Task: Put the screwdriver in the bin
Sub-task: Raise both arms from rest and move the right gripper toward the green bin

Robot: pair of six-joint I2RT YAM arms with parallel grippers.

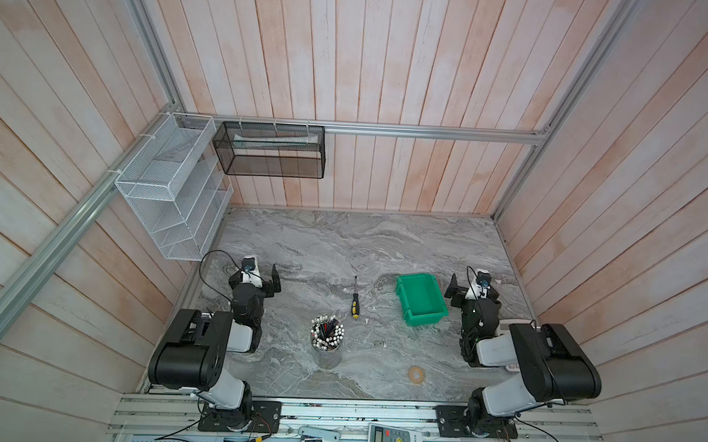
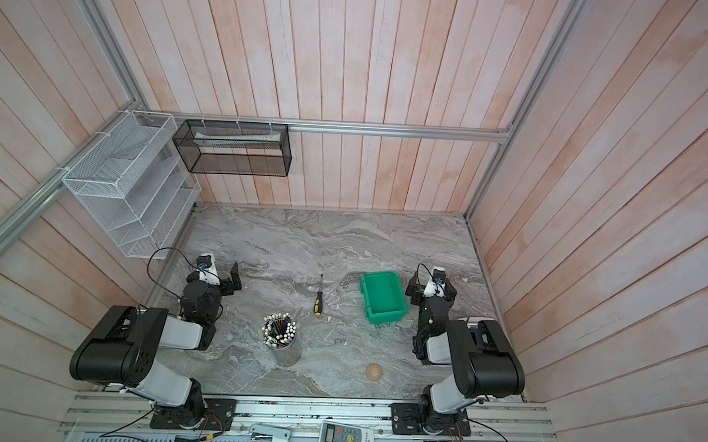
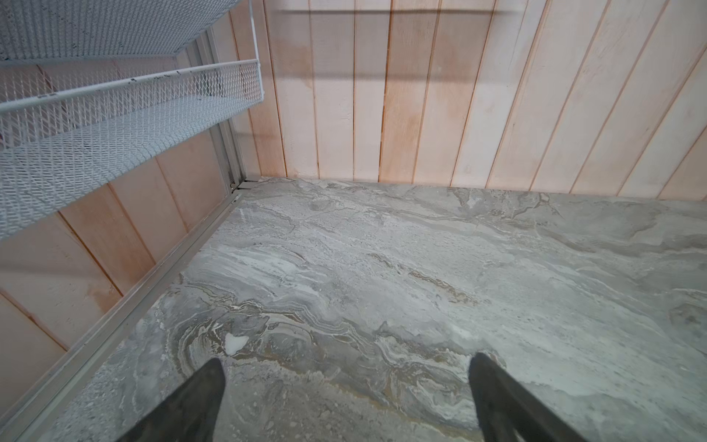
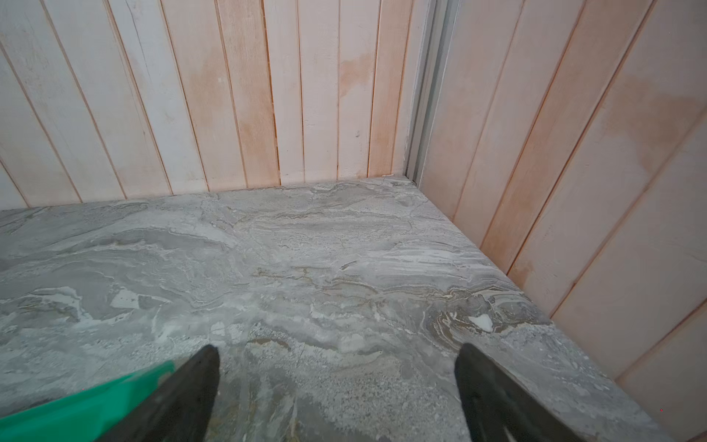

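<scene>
We found the right gripper (image 4: 337,347) with its jaws spread wide and nothing between them, only the bare marble table (image 4: 344,248) ahead of it. The bin (image 1: 421,296) stood just beside that gripper, on its left. In the right wrist view a green edge of the bin ran alongside the gripper's left finger, and we could not tell whether the two touched. The bin held nothing. The screwdriver (image 1: 355,300) lay flat on the table farther to the right gripper's left, past the bin and apart from it, roughly midway between the two grippers. Its shaft pointed the way the fingers pointed, and its black-and-yellow handle lay back toward the arm bases. The left gripper (image 3: 346,359) likewise stood with its jaws apart and empty, with the white wire rack (image 3: 114,114) up on its left. A cup of pens (image 1: 328,333) stood behind the screwdriver's handle, nearer the bases.
</scene>
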